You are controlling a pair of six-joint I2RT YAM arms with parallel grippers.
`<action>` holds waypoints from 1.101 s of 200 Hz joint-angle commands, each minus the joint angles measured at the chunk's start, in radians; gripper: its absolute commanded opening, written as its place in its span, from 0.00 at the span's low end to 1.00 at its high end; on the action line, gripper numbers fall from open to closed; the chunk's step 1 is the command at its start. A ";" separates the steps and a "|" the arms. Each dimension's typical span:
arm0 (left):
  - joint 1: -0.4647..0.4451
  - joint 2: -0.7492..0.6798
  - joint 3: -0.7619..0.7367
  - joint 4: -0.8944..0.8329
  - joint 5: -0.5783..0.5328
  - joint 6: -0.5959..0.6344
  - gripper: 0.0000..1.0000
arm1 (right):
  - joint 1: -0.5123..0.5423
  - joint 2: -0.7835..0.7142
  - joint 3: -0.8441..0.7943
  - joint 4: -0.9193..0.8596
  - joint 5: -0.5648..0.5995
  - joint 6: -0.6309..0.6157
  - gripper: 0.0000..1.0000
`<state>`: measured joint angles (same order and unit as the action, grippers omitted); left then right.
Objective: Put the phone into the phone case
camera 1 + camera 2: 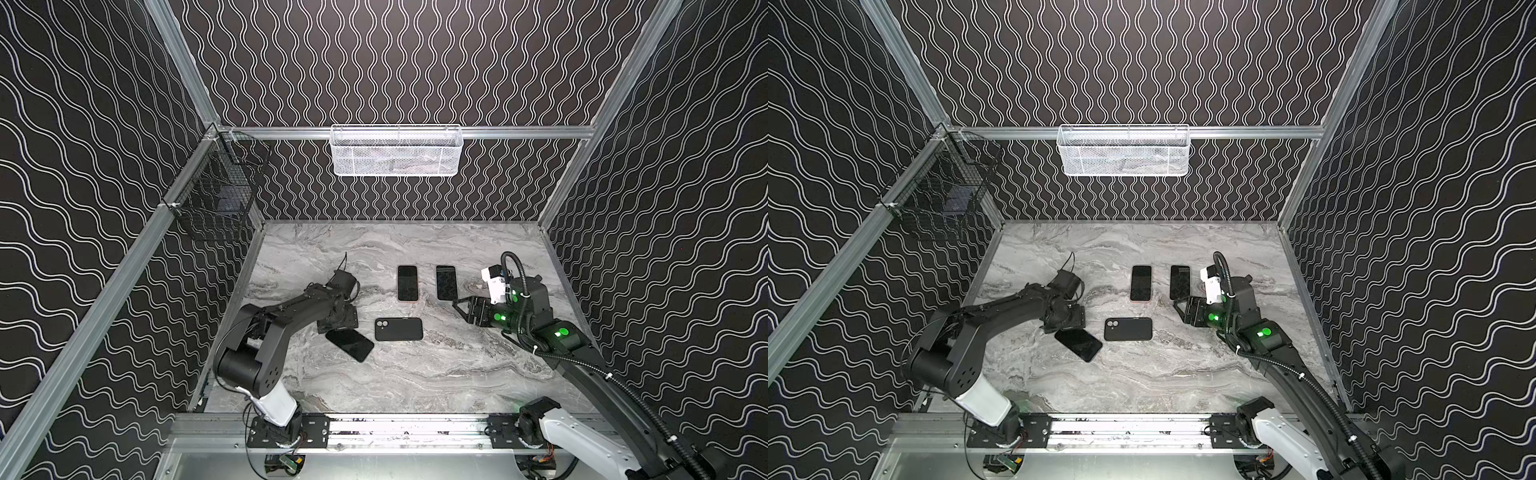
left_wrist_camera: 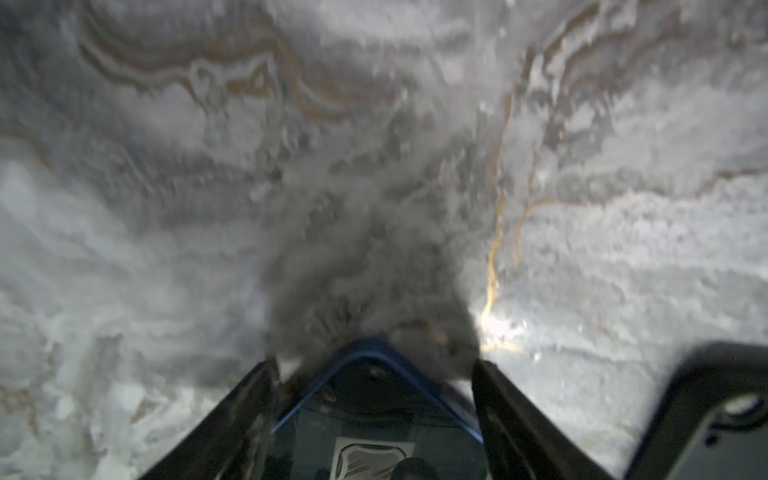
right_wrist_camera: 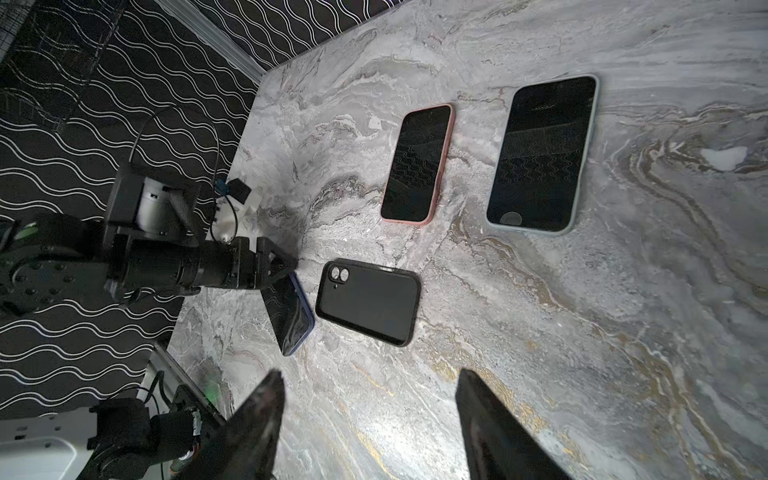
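Black phone case (image 1: 398, 329) is lying empty on the counter (image 1: 415, 382) | blue-edged phone (image 1: 350, 344) is lying askew just beside it, outside it | left tool (image 1: 332, 329) is straddling the phone's near corner, jaws apart | right tool (image 1: 456, 306) is hovering open, holding nothing, near a pale-edged phone (image 1: 446, 282)

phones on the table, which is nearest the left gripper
The blue-edged black phone, askew, its corner between the fingers of the left gripper; the pink-edged phone and pale-edged phone lie farther back.
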<state>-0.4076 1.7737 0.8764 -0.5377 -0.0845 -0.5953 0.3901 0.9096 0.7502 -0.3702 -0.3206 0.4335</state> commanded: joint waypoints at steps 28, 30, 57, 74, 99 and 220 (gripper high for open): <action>-0.051 -0.102 -0.109 0.009 0.102 -0.077 0.78 | 0.001 0.010 -0.010 0.022 -0.002 0.022 0.68; -0.053 -0.107 -0.111 0.010 0.104 -0.080 0.78 | 0.001 0.012 -0.012 0.022 -0.003 0.026 0.68; -0.085 -0.151 -0.132 0.004 0.111 -0.105 0.79 | 0.002 0.046 -0.039 0.022 -0.033 0.070 0.68; -0.103 -0.188 -0.151 0.001 0.117 -0.122 0.79 | 0.002 0.058 -0.076 0.028 -0.058 0.112 0.68; -0.126 -0.232 -0.190 0.016 0.144 -0.159 0.79 | 0.028 0.056 -0.157 0.081 -0.112 0.194 0.69; -0.220 -0.344 -0.303 0.165 0.309 -0.198 0.84 | 0.407 0.305 -0.341 0.552 -0.096 0.557 0.71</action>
<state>-0.6254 1.4437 0.5919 -0.4343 0.1211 -0.7841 0.7918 1.1862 0.4191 0.0212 -0.4004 0.9165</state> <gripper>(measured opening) 0.839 0.708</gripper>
